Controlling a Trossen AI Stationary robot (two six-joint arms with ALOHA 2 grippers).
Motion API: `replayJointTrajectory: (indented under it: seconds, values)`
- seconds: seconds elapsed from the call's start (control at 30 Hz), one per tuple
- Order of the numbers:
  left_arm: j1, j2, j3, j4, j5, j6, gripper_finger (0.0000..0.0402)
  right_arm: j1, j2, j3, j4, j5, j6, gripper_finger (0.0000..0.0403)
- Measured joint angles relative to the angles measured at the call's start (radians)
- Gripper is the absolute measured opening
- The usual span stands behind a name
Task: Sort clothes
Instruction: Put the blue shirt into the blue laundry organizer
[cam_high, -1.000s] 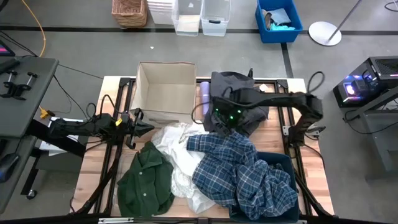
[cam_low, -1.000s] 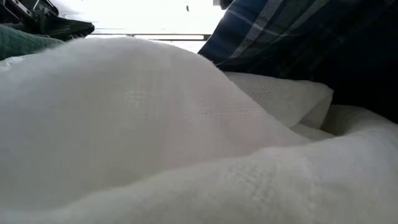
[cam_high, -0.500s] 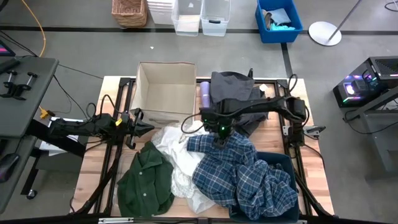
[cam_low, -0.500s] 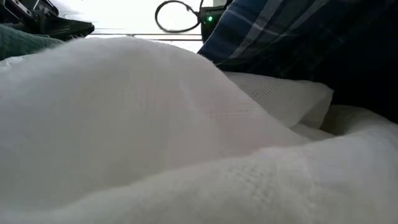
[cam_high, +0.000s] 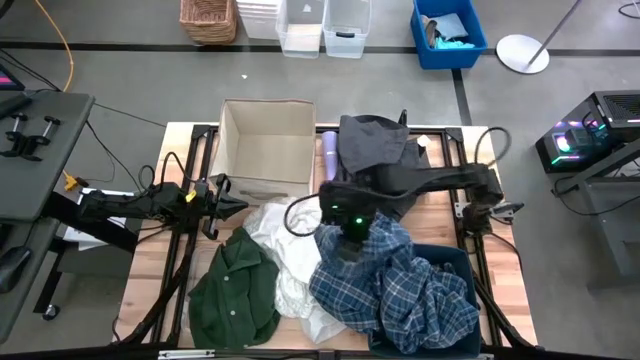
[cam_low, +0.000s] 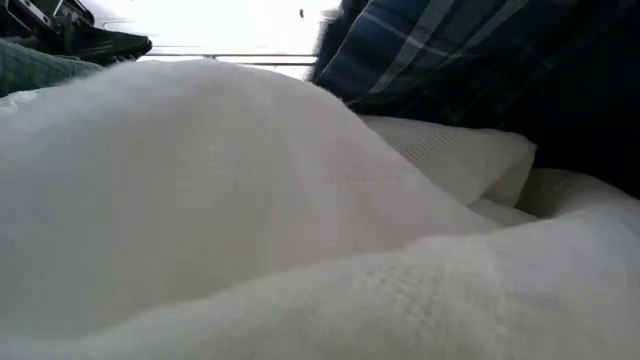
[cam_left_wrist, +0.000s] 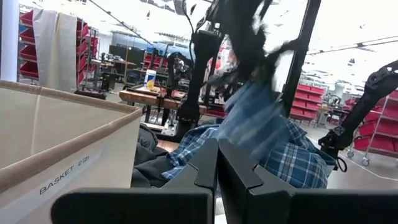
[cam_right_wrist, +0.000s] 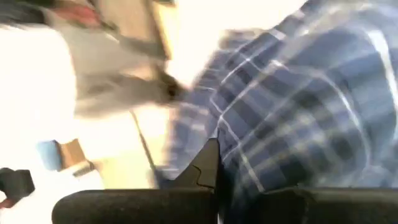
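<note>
Filling the low view up close is a mound of soft white fabric (cam_low: 250, 200) with a fine woven texture, and that view alone shows the weave. From above it is a crumpled white piece (cam_high: 290, 255) in the middle of the wooden table (cam_high: 150, 265). One dark green shirt (cam_high: 235, 290) lies rumpled just left of it, touching it. One blue-and-white plaid shirt (cam_high: 390, 280) spreads in deep folds to the right, spilling into a dark blue bin (cam_high: 455, 262) at the table's near right corner.

Right gripper (cam_high: 350, 232) is lifting the upper edge of the plaid shirt, the dark arm reaching across from the right. Its wrist view is all smeared plaid cloth (cam_right_wrist: 298, 99) right against the fingers (cam_right_wrist: 208, 165).

Left gripper (cam_high: 232, 204) hangs at the left side of the table beside the white fabric, grasping nothing; its wrist view shows its jaws pressed together, and past them the plaid shirt (cam_left_wrist: 261, 137) lifted under the other arm.

Farther back, one open beige cardboard box (cam_high: 268, 140) stands, labelled "BASKET 2" on its side (cam_left_wrist: 62, 168), readable only from the left wrist. One dark grey garment (cam_high: 375, 145) lies bunched just right of it.
</note>
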Motion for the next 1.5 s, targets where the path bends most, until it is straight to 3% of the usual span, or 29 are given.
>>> replayJointTrajectory:
  seconds: [0.2, 0.37, 0.63, 0.73, 0.9, 1.07, 1.23, 1.5]
  values:
    - [0.0, 0.0, 0.0, 0.0, 0.0, 0.0, 0.0, 0.179, -0.028, 0.232, -0.236, 0.088, 0.285, 0.0002]
    - [0.0, 0.0, 0.0, 0.0, 0.0, 0.0, 0.0, 0.381, -0.031, 0.204, -0.302, 0.084, 0.509, 0.0001]
    - [0.0, 0.0, 0.0, 0.0, 0.0, 0.0, 0.0, 0.556, -0.036, -0.17, -0.265, -0.015, 0.783, 0.0]
    - [0.0, 0.0, 0.0, 0.0, 0.0, 0.0, 0.0, 0.559, -0.051, -0.347, -0.094, -0.001, 0.848, 0.0]
    - [0.0, 0.0, 0.0, 0.0, 0.0, 0.0, 0.0, 0.559, -0.098, -0.671, 0.336, 0.085, 1.007, 0.0]
    - [0.0, 0.0, 0.0, 0.0, 0.0, 0.0, 0.0, 0.559, -0.122, -0.83, 0.477, 0.095, 1.121, 0.0003]
    - [0.0, 0.0, 0.0, 0.0, 0.0, 0.0, 0.0, 0.559, -0.173, -0.829, 0.459, 0.028, 1.046, 0.0059]
    - [0.0, 0.0, 0.0, 0.0, 0.0, 0.0, 0.0, 0.567, -0.29, -0.68, 0.37, 0.044, 0.983, 0.0226]
